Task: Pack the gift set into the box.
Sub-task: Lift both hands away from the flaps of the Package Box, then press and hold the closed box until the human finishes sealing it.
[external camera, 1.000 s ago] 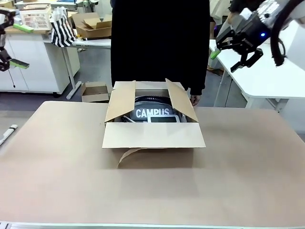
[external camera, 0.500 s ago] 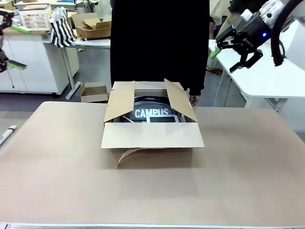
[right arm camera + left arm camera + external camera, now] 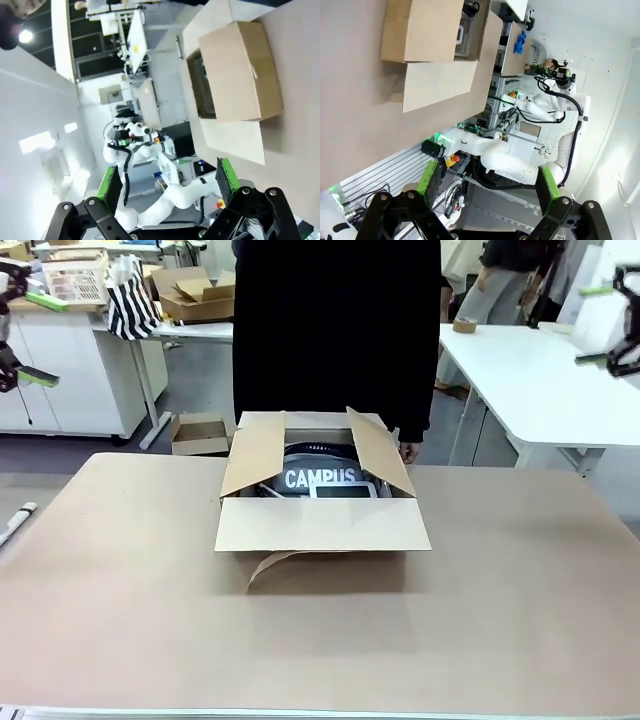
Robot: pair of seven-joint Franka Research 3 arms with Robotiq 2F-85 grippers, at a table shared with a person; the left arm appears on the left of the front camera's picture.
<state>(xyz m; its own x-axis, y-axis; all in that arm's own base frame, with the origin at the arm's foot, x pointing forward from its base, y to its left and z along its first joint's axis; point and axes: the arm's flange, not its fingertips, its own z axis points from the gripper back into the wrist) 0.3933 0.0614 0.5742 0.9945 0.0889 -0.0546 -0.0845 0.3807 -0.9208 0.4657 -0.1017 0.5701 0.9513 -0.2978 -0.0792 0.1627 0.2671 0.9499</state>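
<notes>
Brown bench (image 3: 120,610) carries the box (image 3: 320,525), flaps open, with the gift set (image 3: 320,478) inside it, well below and between the raised left claw (image 3: 487,175) and right claw (image 3: 166,179), both spread wide and empty.

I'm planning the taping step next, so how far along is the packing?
Done: the gift set lies inside the box, its CAMPUS lettering showing. In hand: nothing; the left hand and right hand are open and empty, held away from the box. Left: the flaps stand open, so closing them remains.
</notes>
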